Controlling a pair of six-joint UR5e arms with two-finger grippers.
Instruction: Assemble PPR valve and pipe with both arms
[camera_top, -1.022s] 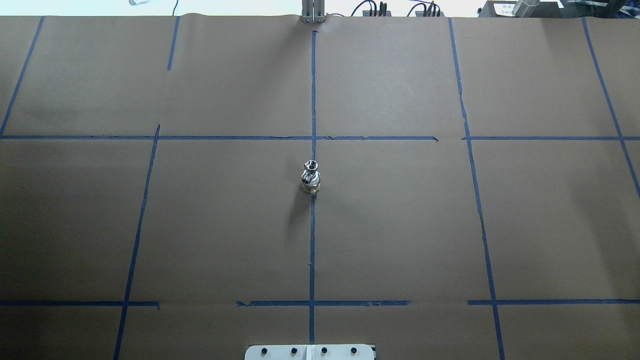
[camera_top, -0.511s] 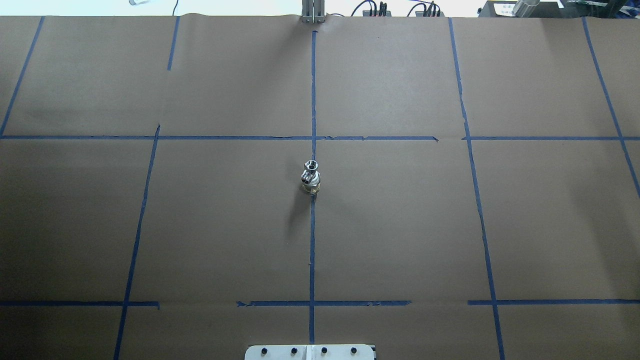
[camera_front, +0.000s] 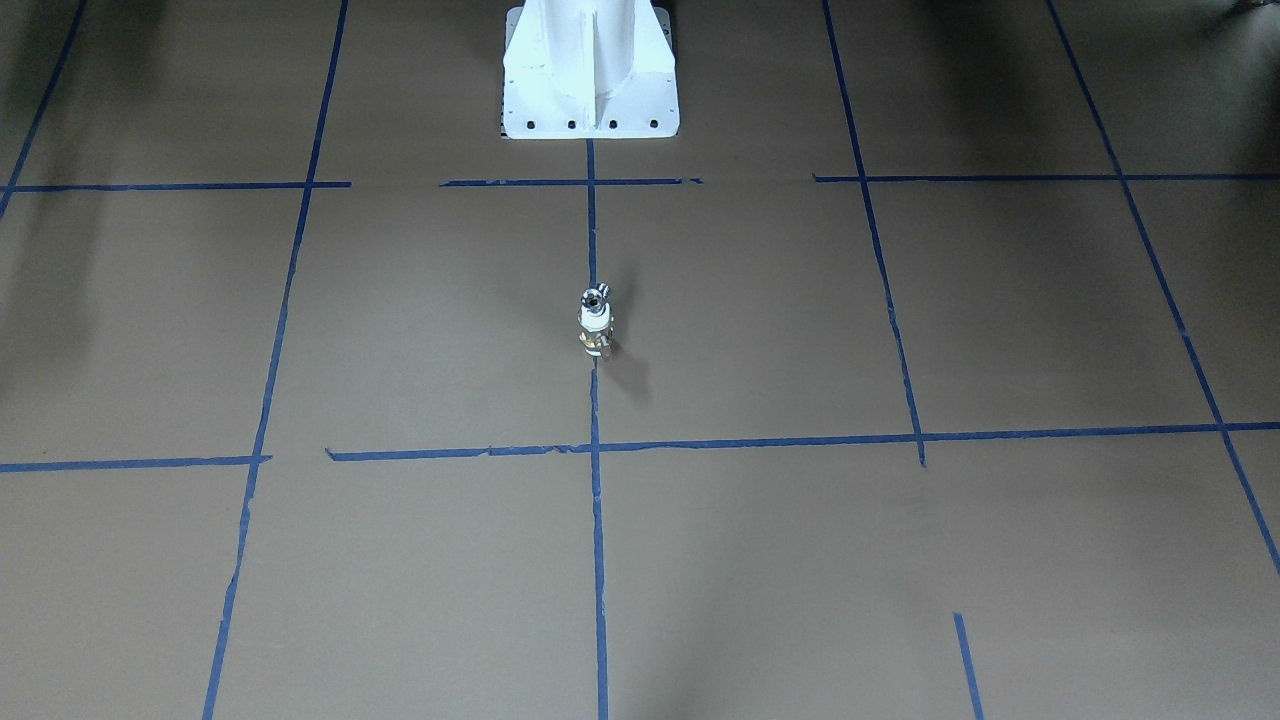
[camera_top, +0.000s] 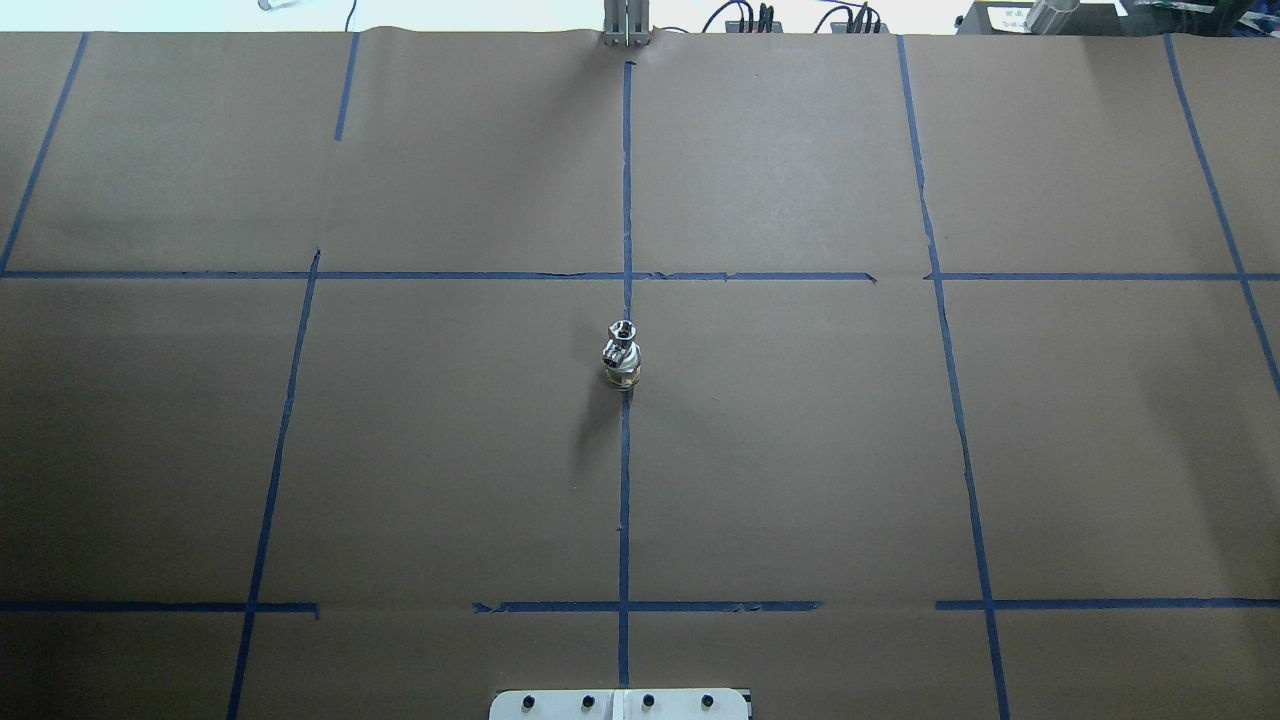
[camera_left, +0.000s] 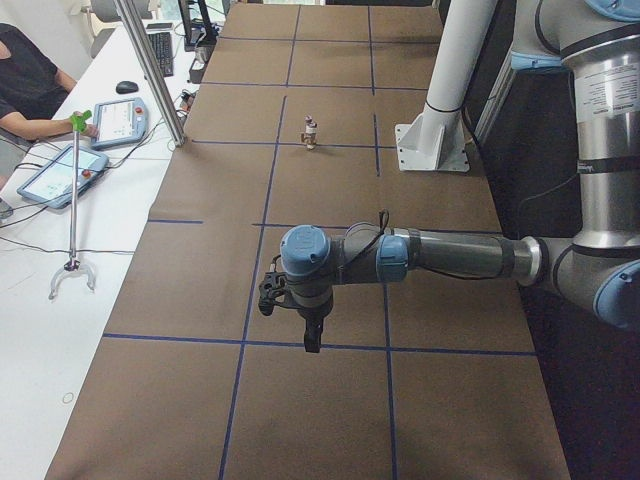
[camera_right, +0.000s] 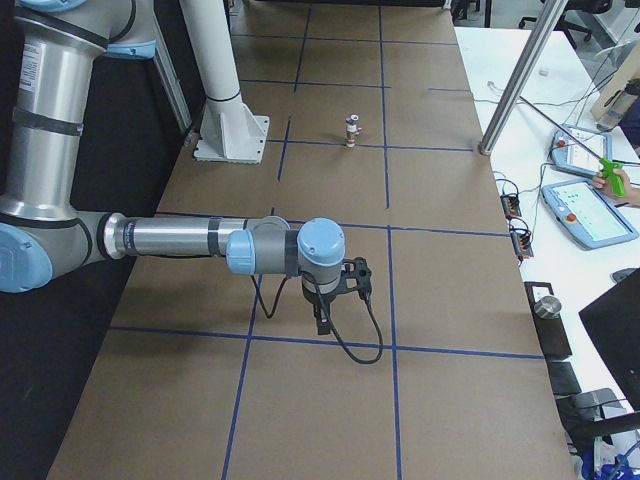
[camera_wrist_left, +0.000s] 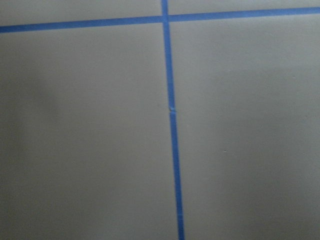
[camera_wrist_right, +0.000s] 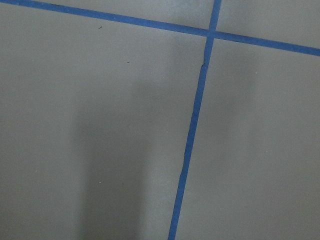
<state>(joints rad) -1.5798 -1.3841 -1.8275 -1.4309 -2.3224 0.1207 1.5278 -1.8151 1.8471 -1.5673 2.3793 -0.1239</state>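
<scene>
The PPR valve (camera_front: 595, 325), white with a brass base, stands upright on the centre tape line of the table. The shiny silver pipe (camera_front: 595, 296) sits on top of it, open end up. The stack also shows in the overhead view (camera_top: 622, 358). No gripper touches it. My left gripper (camera_left: 312, 335) shows only in the left side view, pointing down over the table's near end, far from the valve (camera_left: 311, 131). My right gripper (camera_right: 322, 318) shows only in the right side view, likewise far from the valve (camera_right: 351, 129). I cannot tell if either is open. Both wrist views show only brown paper and blue tape.
The white pedestal (camera_front: 590, 70) stands at the robot's edge of the table. Blue tape lines (camera_top: 625, 500) grid the brown paper. A metal post (camera_left: 150, 70) stands at the far edge. An operator (camera_left: 30, 85), tablets (camera_left: 55, 172) and a grabber tool (camera_left: 72, 200) are on the side desk.
</scene>
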